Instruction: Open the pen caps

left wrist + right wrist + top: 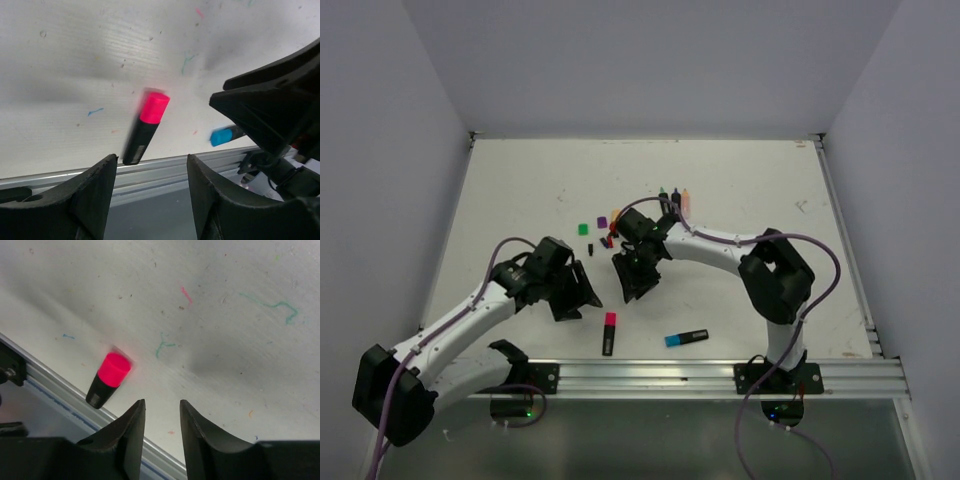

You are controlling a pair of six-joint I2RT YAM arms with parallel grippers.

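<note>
My left gripper (582, 293) hangs low over the table (520, 190) with its jaws spread wide and nothing between them. In its own camera the two fingers (95, 197) frame the pink pen (141, 137), which lies flat with its pink cap (154, 107) on and pointing away from the near edge, its black end reaching almost to the metal rail (165, 175) that bounds the table there. My right gripper (638, 278) hovers just beside the left one, a little further in, its jaws parted by a narrower gap and also holding nothing. The two grippers are close, with little room between them. The blue pen (686, 338) lies to the right of the pink one, near the rail, its blue cap (674, 340) on and pointing left, with bare table between the two pens. Behind my grippers a scatter of loose caps (583, 228) lies mid-table, and three pens (674, 196) lie flat close together further back. Walls (380, 150) close in the left, back and right edges, and wide bare table runs along the left side and toward the far right corner
</note>
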